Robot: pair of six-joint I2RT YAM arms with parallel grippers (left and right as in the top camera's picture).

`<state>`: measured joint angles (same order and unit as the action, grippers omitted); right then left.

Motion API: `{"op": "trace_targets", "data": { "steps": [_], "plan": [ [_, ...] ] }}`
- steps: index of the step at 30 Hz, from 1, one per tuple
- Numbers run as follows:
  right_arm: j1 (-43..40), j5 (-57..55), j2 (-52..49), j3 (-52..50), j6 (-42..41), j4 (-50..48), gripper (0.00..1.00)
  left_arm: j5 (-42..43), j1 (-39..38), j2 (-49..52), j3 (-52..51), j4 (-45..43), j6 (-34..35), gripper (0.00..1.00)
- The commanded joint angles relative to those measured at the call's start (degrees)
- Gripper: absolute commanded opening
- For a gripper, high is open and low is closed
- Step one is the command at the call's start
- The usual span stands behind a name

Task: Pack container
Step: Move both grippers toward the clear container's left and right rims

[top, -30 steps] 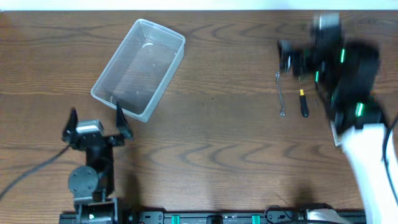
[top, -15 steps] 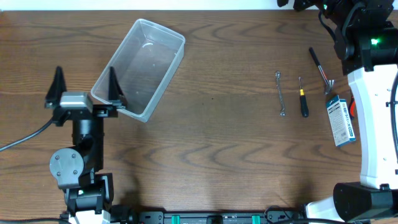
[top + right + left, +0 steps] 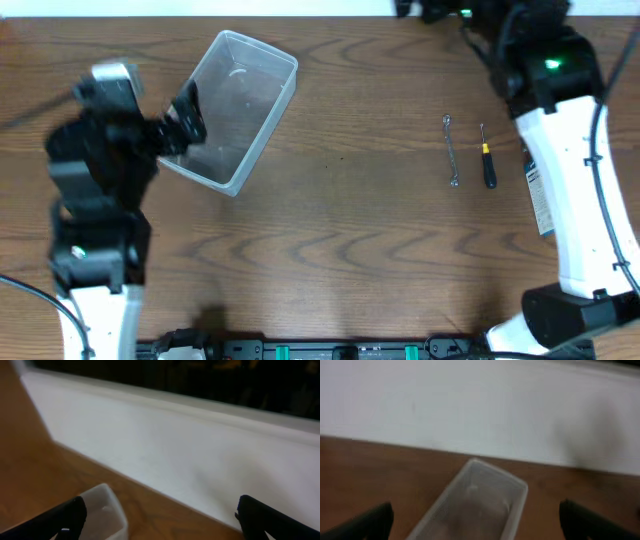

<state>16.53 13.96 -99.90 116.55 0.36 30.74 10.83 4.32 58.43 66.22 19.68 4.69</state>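
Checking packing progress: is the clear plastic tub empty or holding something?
Empty: the clear rectangular plastic tub shows only the brown wooden table through its bottom.

Both arms pair white links with black joints; the right arm [image 3: 565, 150] carries a green light; the blurred left tool [image 3: 475, 507] has black, seemingly tapered fingers [image 3: 365, 522]

There was one clear container [image 3: 240, 100] on one brown table [image 3: 340, 240]. There were two small tools beside each other: one thin metal wrench [image 3: 451, 150] and one little screwdriver [image 3: 487, 165] with a black handle. There was one blue pack [image 3: 532, 185] (mostly hidden behind an arm). There were two robot arms: one left arm [image 3: 95, 220] and one right arm [image 3: 570, 150].
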Motion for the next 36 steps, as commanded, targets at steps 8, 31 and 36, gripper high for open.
{"op": "trace_targets", "data": {
  "steps": [8, 31, 36],
  "plan": [
    [4.2, -5.5, -16.0, 18.5, 0.4, 18.6, 0.99, -10.7, -0.2, 14.2, 23.0, 25.7, -6.2, 0.98],
    [16.5, -5.2, -30.4, 22.6, 9.6, 28.0, 0.99, -5.5, -0.2, 24.1, 22.0, 31.7, -5.9, 0.98],
    [17.6, -5.4, -31.6, 22.5, 9.6, 28.6, 0.99, -3.3, -0.2, 29.0, 22.0, 32.4, -5.9, 0.83]
  ]
}}
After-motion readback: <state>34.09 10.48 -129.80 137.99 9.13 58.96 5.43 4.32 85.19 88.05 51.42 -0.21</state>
